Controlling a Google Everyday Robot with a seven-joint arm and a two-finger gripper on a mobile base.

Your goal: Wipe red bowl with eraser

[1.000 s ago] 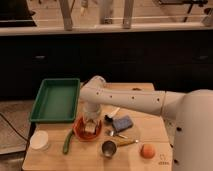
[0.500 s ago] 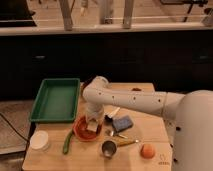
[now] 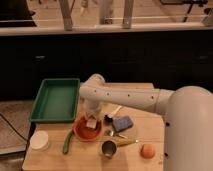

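The white robot arm (image 3: 130,97) is the biggest thing here, reaching in from 3 o'clock across the wooden bench (image 3: 145,127), bending at an elbow near the far edge and dropping toward the middle of the bench; next in size, the green tray (image 3: 55,100) sits at the 10 o'clock corner of the bench, its right edge close to the arm's elbow; the red bowl (image 3: 80,131) sits upright close to the bench's middle, a little toward 9 o'clock, just off the tray's near right corner; taking the bowl as the dial's centre, the blue pad (image 3: 122,123) lies flat at 3 o'clock, apart from the bowl; the white cup (image 3: 39,140) stands at 8 o'clock, well apart, near the bench's left edge; a long green vegetable (image 3: 67,142) lies at 8 o'clock just beside the bowl's rim; a metal cup (image 3: 108,148) stands at 5 o'clock, near the bowl; an orange fruit (image 3: 147,150) rests at 4 o'clock, well apart; a thin yellowish utensil (image 3: 126,143) lies between the metal cup and the fruit; the gripper (image 3: 91,118) points down into the bowl on its 1 o'clock side; the eraser (image 3: 92,124) is inside the bowl right at the gripper's tip; whether the gripper is clenched on it or released, I cannot tell.
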